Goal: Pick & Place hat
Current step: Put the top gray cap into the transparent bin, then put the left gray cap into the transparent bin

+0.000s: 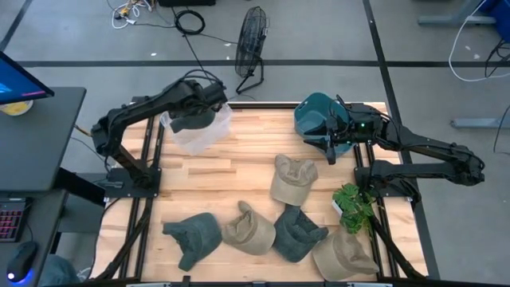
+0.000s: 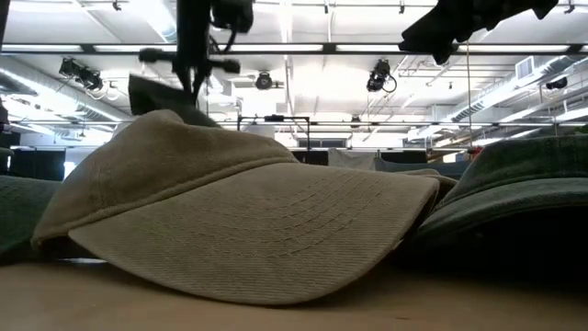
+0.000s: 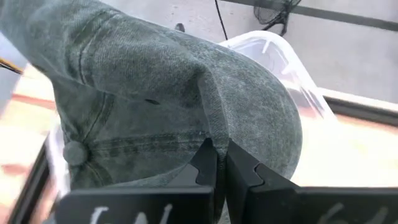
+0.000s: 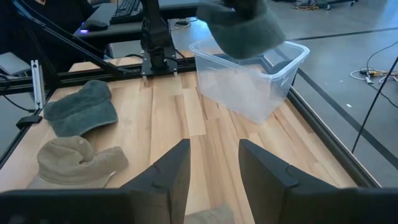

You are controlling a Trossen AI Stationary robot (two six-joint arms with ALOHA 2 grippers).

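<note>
Overhead, left tool (image 3: 219, 167) grips dark hat (image 3: 155, 99) above bin (image 1: 199, 131); right tool (image 4: 214, 165) apparently open; wooden table (image 1: 239, 171).

A grey floor (image 1: 335, 32) surrounds the wooden desk (image 1: 239, 151) — beyond the desk's far edge stands a black fan (image 1: 252, 40), with black cables (image 1: 190, 22) near it. Left of the desk sits a dark side table (image 1: 48, 135) — a keyboard (image 1: 12, 219) beside it.

Faded matt denim-like cloth on green hat (image 3: 186, 93); clear glossy plastic bin (image 4: 255, 74); pale smooth wood table (image 1: 239, 167); tan ribbed cloth cap (image 2: 248, 202).
</note>
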